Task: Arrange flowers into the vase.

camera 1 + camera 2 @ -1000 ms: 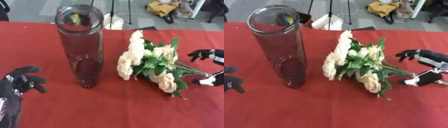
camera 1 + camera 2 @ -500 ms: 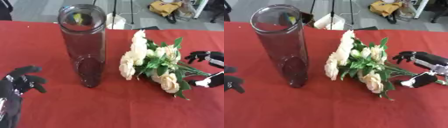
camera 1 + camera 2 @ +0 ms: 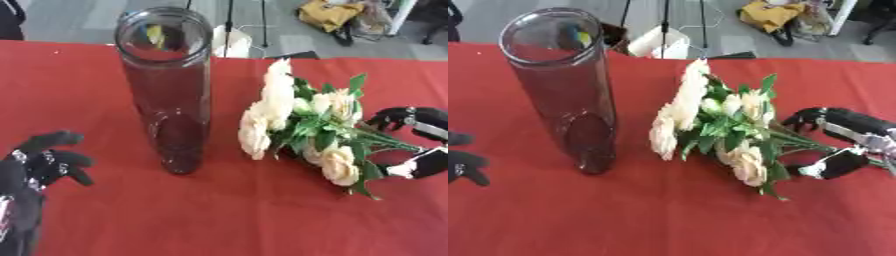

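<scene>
Right hand (image 3: 837, 145) closes around the stems of a cream bouquet (image 3: 302, 132) lying centre-right on the red desk (image 3: 219, 215).
The tall glass vase (image 3: 168, 95) stands upper left; left hand (image 3: 39, 162) rests open, lower left. Best gripped low on the stems, then lifted upright.

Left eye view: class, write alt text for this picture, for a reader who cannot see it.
A bunch of cream flowers lies on a red tablecloth, stems towards the robot's right hand, whose curled fingers and thumb bracket them. A tall, empty glass vase stands upright left of the bunch. The left hand rests open at lower left.
</scene>
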